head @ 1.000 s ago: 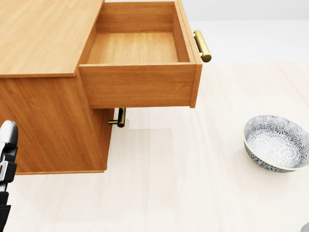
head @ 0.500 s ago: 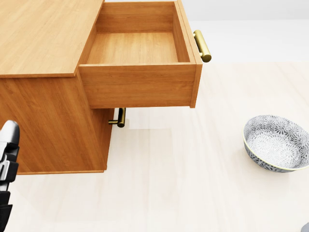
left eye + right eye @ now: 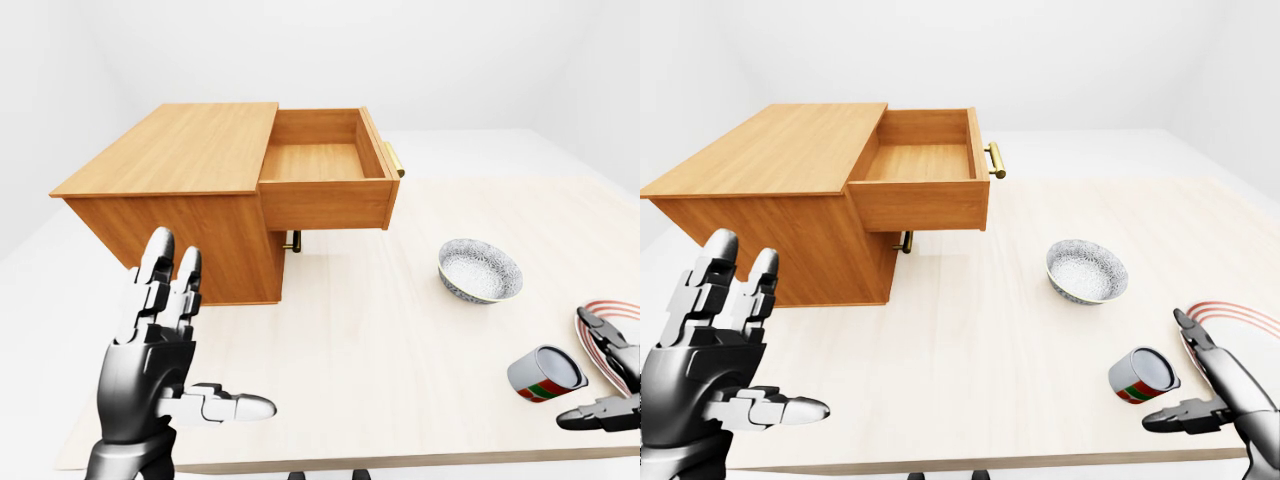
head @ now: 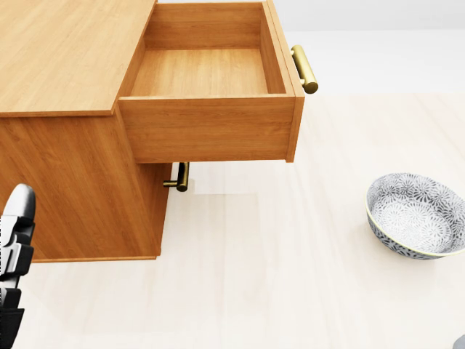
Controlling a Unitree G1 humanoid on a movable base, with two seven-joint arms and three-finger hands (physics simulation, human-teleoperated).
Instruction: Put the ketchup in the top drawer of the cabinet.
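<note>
Three views from the head, all facing the robot's own way. Head view: close, tilted steeply down onto the open top drawer (image 4: pixel 207 73), the cabinet (image 4: pixel 65 51) and the patterned bowl (image 4: pixel 415 215). Left-eye and right-eye views: farther back, also tilted down, taking in the whole table (image 3: pixel 380 340). Shared by all three: drawer, cabinet, bowl. Eye pair offset sideways only, otherwise nearly identical.
</note>
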